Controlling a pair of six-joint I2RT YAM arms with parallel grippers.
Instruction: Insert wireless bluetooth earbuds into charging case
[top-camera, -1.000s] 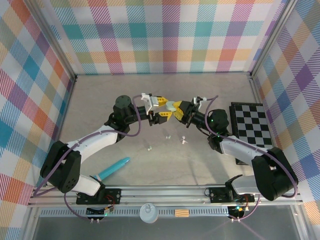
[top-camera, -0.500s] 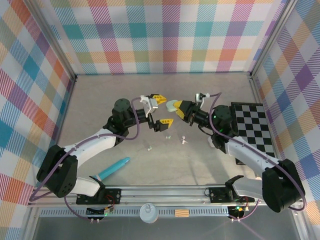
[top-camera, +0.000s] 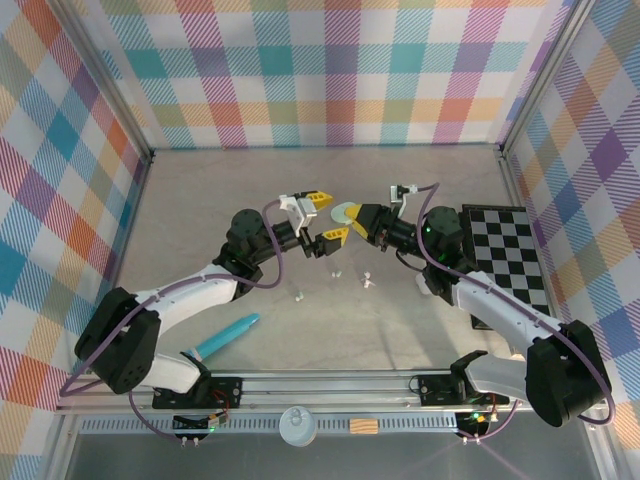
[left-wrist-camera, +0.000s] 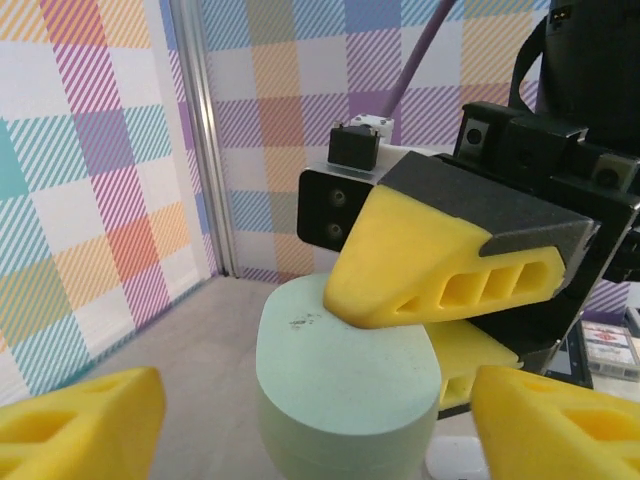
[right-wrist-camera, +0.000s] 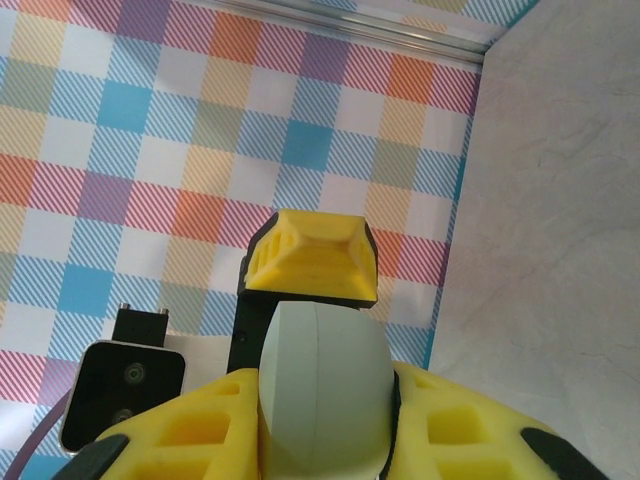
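A mint green charging case (top-camera: 346, 212) hangs above the table's middle, and my right gripper (top-camera: 360, 217) is shut on it. The right wrist view shows the case (right-wrist-camera: 320, 390) pinched between yellow fingers (right-wrist-camera: 190, 435), its lid seam closed. My left gripper (top-camera: 329, 218) faces it, open, with one finger on each side of the case and not touching it. In the left wrist view the case (left-wrist-camera: 345, 370) sits between my spread fingertips (left-wrist-camera: 80, 420). Three tiny earbuds (top-camera: 338, 271) (top-camera: 368, 281) (top-camera: 298, 297) lie on the table below.
A long turquoise stick (top-camera: 228, 337) lies near the left arm's base. A black and white checkered board (top-camera: 505, 255) lies at the right side. Plaid walls close off the back and both sides.
The left gripper let go of the case, swung wide open, then narrowed a little around it. The right gripper kept hold of the case and drew it slightly right.
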